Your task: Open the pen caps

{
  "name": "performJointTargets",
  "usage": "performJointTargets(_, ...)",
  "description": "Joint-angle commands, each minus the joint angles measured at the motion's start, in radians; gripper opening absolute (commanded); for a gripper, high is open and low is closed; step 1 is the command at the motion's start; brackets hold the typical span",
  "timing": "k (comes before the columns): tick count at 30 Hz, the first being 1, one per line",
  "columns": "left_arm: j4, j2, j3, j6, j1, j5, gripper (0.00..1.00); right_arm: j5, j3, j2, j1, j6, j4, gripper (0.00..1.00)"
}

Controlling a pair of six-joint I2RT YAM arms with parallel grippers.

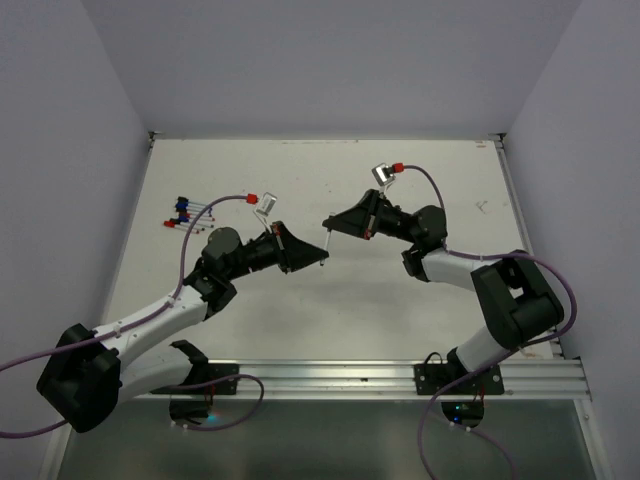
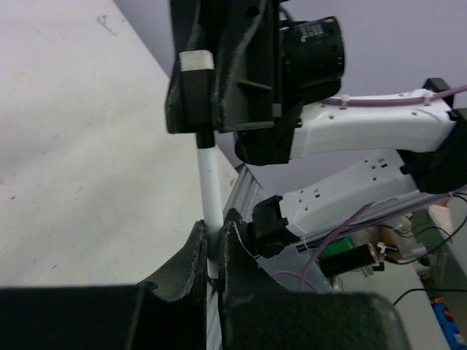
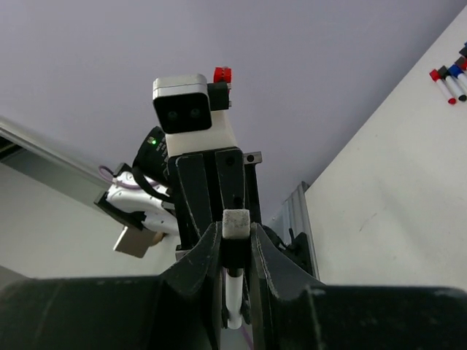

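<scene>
White barrel, black cap: one pen (image 2: 211, 186) is held in the air between your two arms, over the middle of the surface (image 1: 400, 310) and clear of it.

- Left tool (image 2: 214, 237): closed narrow on the lower end of the barrel.
- Right tool (image 3: 235, 237): closed narrow on the other end, where the cap (image 2: 206, 138) sits. A pale block shows between its fingers at the very top. I cannot tell whether that is the cap's end or a finger pad.
- Cap and barrel meet with no gap that I can see, so I judge the cap is not yet off.
- In the top view the pen is a short sliver running about six to twelve o'clock between the tool tips.
- Spare pens (image 1: 185, 212): a small cluster lying at ten o'clock on the surface, well apart from both tools, with red, blue and dark ends. They are too small to tell whether they are capped.

Step in hand, as I read it: both grips are set and the pull is due. Draw your tools apart straight along the pen's line, with the right tool taking the cap away and the left holding the barrel in place. Keep both pinches firm, because the smooth barrel looks likely to slide through the left fingers. A sideways pull risks bending the pen or twisting it out of the grip.
</scene>
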Motion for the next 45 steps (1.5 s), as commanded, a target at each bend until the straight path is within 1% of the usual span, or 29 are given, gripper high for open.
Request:
performJointTargets(1,-0.114,-0.063,0.067,0.041,-0.028,0.165,0.00,0.126,-0.005,-0.051,-0.035,-0.104,0.052,0.00)
performJointTargets(2,-0.282,-0.075,0.160,0.196,-0.045,-0.025,0.00,0.169,-0.005,-0.086,-0.035,-0.169,-0.067,0.00)
performJointTargets(3,-0.435,-0.075,0.214,0.253,-0.067,-0.151,0.00,0.204,0.007,-0.179,-0.032,-0.251,-0.205,0.00)
performJointTargets(4,-0.678,-0.064,0.260,0.286,-0.091,-0.268,0.00,0.253,0.022,-0.226,-0.015,-0.431,-0.514,0.00)
performJointTargets(5,-0.748,-0.054,0.302,0.297,-0.119,-0.441,0.00,0.334,0.046,-0.267,-0.004,-0.518,-0.694,0.00)
performJointTargets(6,-0.824,-0.020,0.322,0.288,-0.128,-0.535,0.00,0.494,0.118,-0.327,0.011,-0.593,-0.850,0.00)
performJointTargets(7,-0.977,0.005,0.342,0.277,-0.139,-0.644,0.00,0.613,0.160,-0.341,0.055,-0.705,-1.119,0.00)
performJointTargets(8,-1.056,0.034,0.392,0.234,-0.187,-0.886,0.00,0.720,0.207,-0.346,0.077,-0.738,-1.243,0.00)
performJointTargets(9,-1.113,0.093,0.412,0.204,-0.232,-1.004,0.00,0.896,0.288,-0.341,0.094,-0.761,-1.327,0.00)
performJointTargets(10,-1.209,0.124,0.431,0.168,-0.280,-1.095,0.00,0.975,0.319,-0.332,0.126,-0.792,-1.467,0.00)
performJointTargets(11,-1.254,0.156,0.473,0.087,-0.360,-1.210,0.00,1.041,0.341,-0.332,0.141,-0.804,-1.494,0.00)
performJointTargets(12,-1.292,0.214,0.494,0.046,-0.395,-1.261,0.00,1.116,0.346,-0.332,0.154,-0.815,-1.520,0.00)
performJointTargets(13,-1.375,0.241,0.518,0.006,-0.430,-1.353,0.00,1.146,0.349,-0.326,0.158,-0.817,-1.533,0.00)
performJointTargets(14,-1.420,0.268,0.573,-0.069,-0.494,-1.386,0.00,1.184,0.361,-0.323,0.164,-0.818,-1.551,0.00)
performJointTargets(15,-1.461,0.320,0.601,-0.097,-0.519,-1.416,0.00,1.203,0.363,-0.320,0.166,-0.820,-1.562,0.00)
performJointTargets(16,-1.531,0.344,0.625,-0.116,-0.539,-1.439,0.00,1.241,0.364,-0.318,0.169,-0.823,-1.579,0.00)
performJointTargets(18,-1.537,0.365,0.662,-0.111,-0.587,-1.457,0.00,1.250,0.354,-0.333,0.172,-0.824,-1.579,0.00)
performJointTargets(19,-1.429,0.349,0.656,-0.063,-0.591,-1.431,0.00,1.238,0.346,-0.340,0.172,-0.829,-1.553,0.00)
performJointTargets(20,-1.361,0.315,0.605,0.040,-0.602,-1.380,0.00,1.229,0.341,-0.349,0.172,-0.838,-1.545,0.00)
performJointTargets(21,-1.313,0.245,0.580,0.073,-0.608,-1.355,0.00,1.206,0.343,-0.347,0.171,-0.843,-1.539,0.00)
performJointTargets(22,-1.217,0.217,0.555,0.120,-0.610,-1.316,0.00,1.188,0.355,-0.335,0.169,-0.855,-1.560,0.00)
performJointTargets(24,-1.225,0.210,0.550,0.152,-0.596,-1.253,0.00,1.154,0.438,-0.254,0.166,-0.890,-1.659,0.00)
performJointTargets(25,-1.245,0.222,0.575,0.162,-0.579,-1.224,0.00,1.145,0.458,-0.229,0.166,-0.898,-1.674,0.00)
performJointTargets(27,-1.279,0.261,0.592,0.142,-0.582,-1.214,0.00,1.108,0.491,-0.176,0.163,-0.910,-1.704,0.00)
performJointTargets(31,-1.268,0.273,0.545,0.070,-0.585,-1.176,0.00,1.089,0.513,-0.143,0.163,-0.913,-1.751,0.00)
performJointTargets(32,-1.268,0.267,0.532,0.032,-0.585,-1.183,0.00,1.094,0.502,-0.146,0.163,-0.913,-1.763,0.00)
performJointTargets(35,-1.254,0.272,0.491,0.013,-0.570,-1.180,0.00,1.129,0.469,-0.160,0.161,-0.935,-1.821,0.00)
performJointTargets(41,-1.227,0.266,0.429,0.018,-0.510,-1.156,0.00,1.145,0.348,-0.203,0.135,-0.932,-1.889,0.00)
performJointTargets(45,-1.218,0.267,0.387,0.024,-0.476,-1.153,0.00,1.062,0.311,-0.211,0.066,-0.953,-1.909,0.00)
